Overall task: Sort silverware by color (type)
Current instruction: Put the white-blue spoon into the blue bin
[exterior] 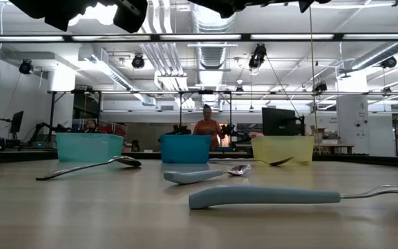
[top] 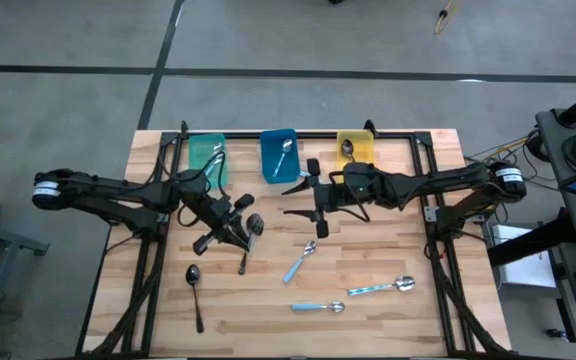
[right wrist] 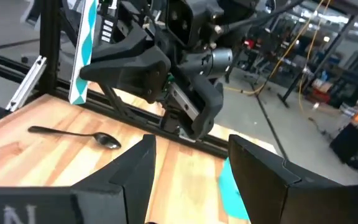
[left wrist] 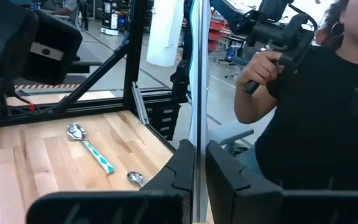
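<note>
Blue-handled silver spoon [left wrist: 192, 74] stands pinched upright in the closed left gripper [top: 230, 228] above mid-table; held apparently near its tip, it could slip. Right gripper [top: 303, 199] hovers open, empty.

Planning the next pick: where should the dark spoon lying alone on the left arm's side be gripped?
Mid-handle, from straight above, jaws across it: the dark spoon lies flat with a straight, narrow handle and nothing close beside it.

Left gripper [top: 236, 232] shut on a spoon [top: 251, 236], right gripper [top: 301, 200] open mid-desk; three blue-handled spoons [top: 301, 263] loose, bins [top: 279, 155] at far edge
</note>
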You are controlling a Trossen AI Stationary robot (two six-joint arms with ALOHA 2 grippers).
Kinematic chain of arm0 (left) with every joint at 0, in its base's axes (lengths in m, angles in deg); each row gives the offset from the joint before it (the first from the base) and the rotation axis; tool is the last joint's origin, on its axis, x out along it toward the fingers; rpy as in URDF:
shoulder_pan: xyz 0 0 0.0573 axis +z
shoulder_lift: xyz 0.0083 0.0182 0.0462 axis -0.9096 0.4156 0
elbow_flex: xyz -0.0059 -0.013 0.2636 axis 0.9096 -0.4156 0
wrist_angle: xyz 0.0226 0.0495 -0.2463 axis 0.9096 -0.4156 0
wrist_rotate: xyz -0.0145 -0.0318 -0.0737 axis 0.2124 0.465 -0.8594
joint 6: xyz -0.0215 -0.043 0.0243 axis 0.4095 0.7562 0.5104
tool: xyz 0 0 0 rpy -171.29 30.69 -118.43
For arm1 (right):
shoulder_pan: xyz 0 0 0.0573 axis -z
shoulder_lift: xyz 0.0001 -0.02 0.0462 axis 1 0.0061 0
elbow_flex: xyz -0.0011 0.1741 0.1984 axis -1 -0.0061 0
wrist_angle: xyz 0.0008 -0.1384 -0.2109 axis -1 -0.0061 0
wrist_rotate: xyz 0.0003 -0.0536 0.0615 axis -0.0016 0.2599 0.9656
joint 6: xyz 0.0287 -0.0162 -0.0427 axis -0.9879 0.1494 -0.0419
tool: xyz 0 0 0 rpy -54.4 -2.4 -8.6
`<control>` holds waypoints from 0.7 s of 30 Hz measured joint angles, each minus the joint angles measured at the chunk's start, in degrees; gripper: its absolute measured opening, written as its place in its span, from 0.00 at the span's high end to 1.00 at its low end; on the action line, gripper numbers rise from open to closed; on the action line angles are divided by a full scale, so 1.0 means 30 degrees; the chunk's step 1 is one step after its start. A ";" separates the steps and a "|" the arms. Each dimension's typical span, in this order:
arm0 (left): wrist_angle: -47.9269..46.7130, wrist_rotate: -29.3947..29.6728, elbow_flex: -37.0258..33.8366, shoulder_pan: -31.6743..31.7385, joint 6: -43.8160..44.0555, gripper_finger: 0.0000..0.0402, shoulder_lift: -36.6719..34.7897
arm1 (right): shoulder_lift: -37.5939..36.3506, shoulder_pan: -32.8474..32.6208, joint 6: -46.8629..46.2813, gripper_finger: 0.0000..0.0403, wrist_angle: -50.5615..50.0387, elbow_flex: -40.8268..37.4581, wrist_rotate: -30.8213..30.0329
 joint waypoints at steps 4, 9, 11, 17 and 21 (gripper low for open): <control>0.0000 -0.1106 0.0000 -0.0283 0.0150 1.00 0.0007 | -0.0317 0.0015 0.1929 0.52 0.0122 0.0000 0.0565; 0.0262 -0.3906 -0.0007 -0.0886 0.0187 1.00 0.0383 | -0.0664 -0.0142 0.4168 0.52 0.0395 0.0663 0.2666; 0.0570 -0.3876 -0.0007 -0.0920 0.0420 1.00 0.0776 | -0.0505 -0.0382 0.5153 0.52 0.0348 0.1199 0.2718; 0.2999 -0.3941 -0.0007 -0.0913 0.2866 1.00 0.3231 | 0.0074 -0.0891 0.8195 0.52 -0.0758 0.2622 0.2859; 0.4481 -0.4599 -0.0007 -0.0920 0.4937 1.00 0.4983 | 0.0225 -0.1193 0.9998 0.52 -0.2142 0.3434 0.2839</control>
